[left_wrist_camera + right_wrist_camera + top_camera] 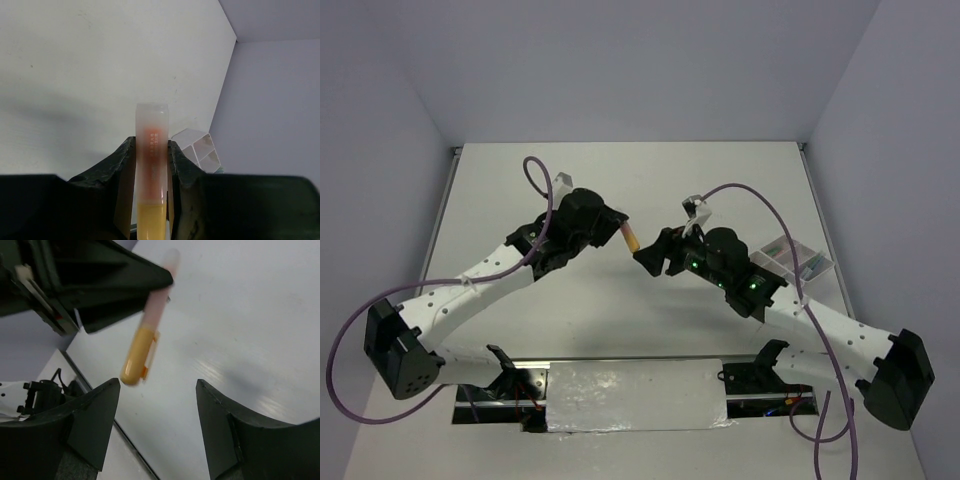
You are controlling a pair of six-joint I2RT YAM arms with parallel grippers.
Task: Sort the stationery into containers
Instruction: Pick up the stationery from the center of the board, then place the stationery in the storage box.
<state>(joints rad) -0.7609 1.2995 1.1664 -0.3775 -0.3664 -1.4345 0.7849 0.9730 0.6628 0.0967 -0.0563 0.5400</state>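
Left wrist: left hand (151, 146), clamping orange marker (151, 127), half-hides tray (194, 144).

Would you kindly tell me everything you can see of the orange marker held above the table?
The orange marker is a short plastic stick: one half frosted, translucent pinkish with faint print, the other opaque yellow-orange with a rounded end and a small side clip. The left tool clamps its translucent half between both fingers, holding it tilted off the white table. The right tool, jaws open, faces its orange end without touching.
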